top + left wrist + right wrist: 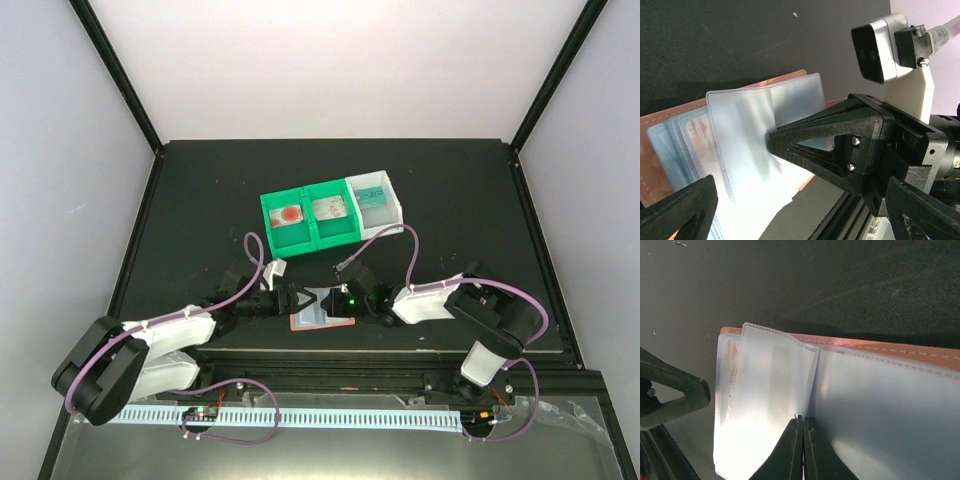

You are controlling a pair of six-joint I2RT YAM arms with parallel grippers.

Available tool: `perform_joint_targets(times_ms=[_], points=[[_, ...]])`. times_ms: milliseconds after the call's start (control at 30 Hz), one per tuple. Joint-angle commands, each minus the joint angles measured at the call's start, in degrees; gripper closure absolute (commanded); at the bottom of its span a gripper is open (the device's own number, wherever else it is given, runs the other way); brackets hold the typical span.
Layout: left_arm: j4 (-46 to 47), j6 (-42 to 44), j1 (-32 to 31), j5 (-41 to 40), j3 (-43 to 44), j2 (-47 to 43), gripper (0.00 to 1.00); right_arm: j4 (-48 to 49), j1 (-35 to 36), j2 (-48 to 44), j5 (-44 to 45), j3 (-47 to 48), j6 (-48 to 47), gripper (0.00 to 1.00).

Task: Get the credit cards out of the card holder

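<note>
The card holder (322, 316) lies open on the table, salmon leather outside, with clear pale blue pocket leaves fanned out (740, 150) (765, 400). Faint orange print (695, 142) shows through the lower leaves. My right gripper (338, 300) (802, 422) is shut, its tips pinched on the edge of one raised leaf; it also shows in the left wrist view (772, 137). My left gripper (300, 300) (800, 186) is open wide just left of the holder, one finger (680, 210) over its left part. Three cards lie in the trays: white with a red mark (290, 216), white with marks (330, 209), teal (374, 196).
Two green trays (268, 222) and a white tray (397, 208) stand side by side behind the holder. The table's front edge and a metal rail (330, 375) run just below the holder. A left finger (670, 395) shows at the left of the right wrist view.
</note>
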Motion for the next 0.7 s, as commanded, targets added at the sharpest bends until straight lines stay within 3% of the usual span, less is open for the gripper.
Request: perform_joint_targets(times_ms=[0,267,667], points=[[2.37,2.43,0.32,0.68,2.22,0.51,0.06,0.14,0.49,1.62,-1.31,-1.9,1.4,0.99],[2.65,3.77,0.32,-0.01,2.72,3.65,0.03,0.43,0.5,1.69,-1.59,-1.74,1.37,0.99],[9.11,0.23,0.28,5.52,2.44,7.72,0.04,3.19,0.41,2.27,-2.5,-2.52,2.44,0.99]])
